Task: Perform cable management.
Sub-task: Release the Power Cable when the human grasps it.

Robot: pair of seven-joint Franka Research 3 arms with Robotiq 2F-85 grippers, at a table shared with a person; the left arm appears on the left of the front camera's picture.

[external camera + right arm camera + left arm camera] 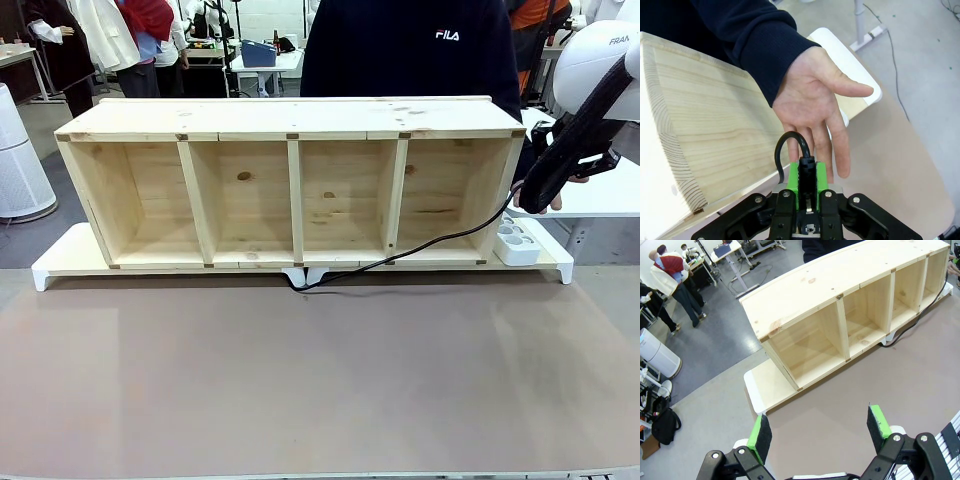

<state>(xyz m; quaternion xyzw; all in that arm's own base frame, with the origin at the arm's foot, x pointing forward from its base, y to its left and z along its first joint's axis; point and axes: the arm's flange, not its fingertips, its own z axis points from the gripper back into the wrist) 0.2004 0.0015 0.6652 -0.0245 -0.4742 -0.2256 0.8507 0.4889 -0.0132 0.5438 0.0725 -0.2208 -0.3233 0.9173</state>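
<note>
We are seeing the cable (420, 247) running from under the wooden shelf unit (290, 190), across the front of its rightmost compartment, up toward the shelf's right end. There, our right pincer (807, 175) is clamping the cable's plug end between its green pads, the cord looping just above them. A person's open hand (815, 105) is hovering palm-up just behind it. Our left pincer (820, 432) is hanging wide open over the bench (880, 390), gripping nothing. A white power strip (518, 240) is lying beside the shelf.
</note>
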